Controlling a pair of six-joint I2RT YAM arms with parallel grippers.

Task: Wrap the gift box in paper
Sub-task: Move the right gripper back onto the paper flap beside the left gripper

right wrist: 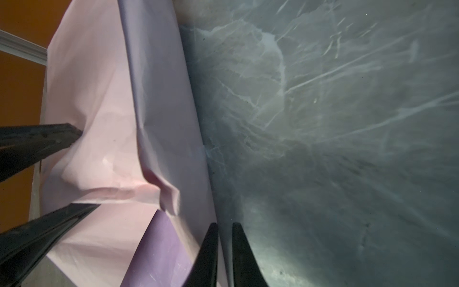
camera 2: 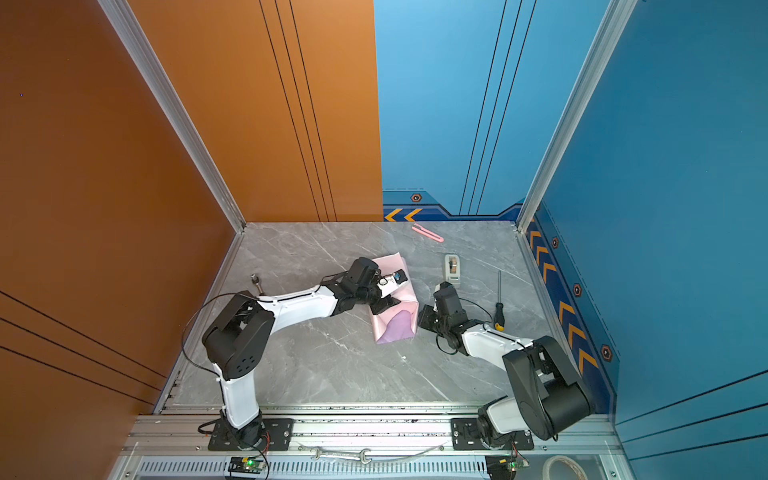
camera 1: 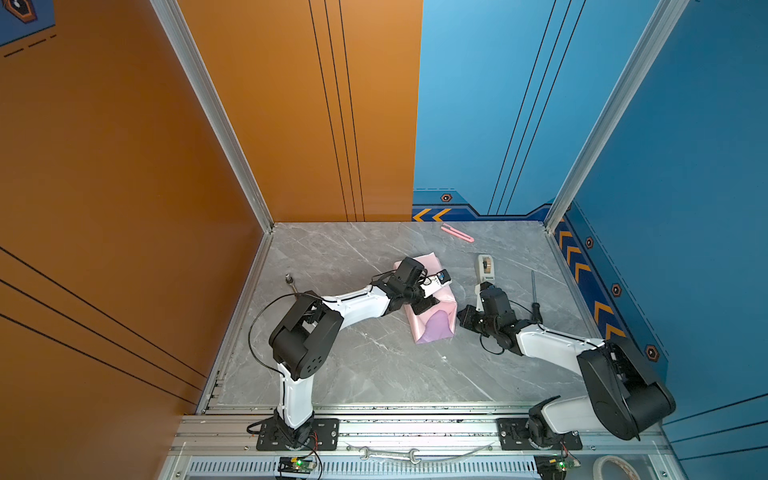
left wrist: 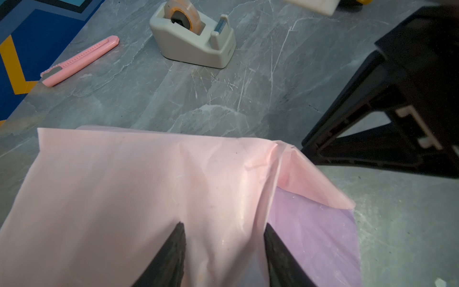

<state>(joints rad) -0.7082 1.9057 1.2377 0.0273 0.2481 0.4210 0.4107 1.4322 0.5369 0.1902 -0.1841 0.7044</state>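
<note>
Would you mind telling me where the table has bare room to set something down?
Freest is the near strip of table between the two arm bases, in front of the paper. The far left corner behind the paper is also bare. Between paper and blue side wall it is crowded: dispenser, screwdriver and right arm.

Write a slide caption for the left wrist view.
Left claw rests open on pink paper; tape dispenser and pink cutter lie beyond.
</note>
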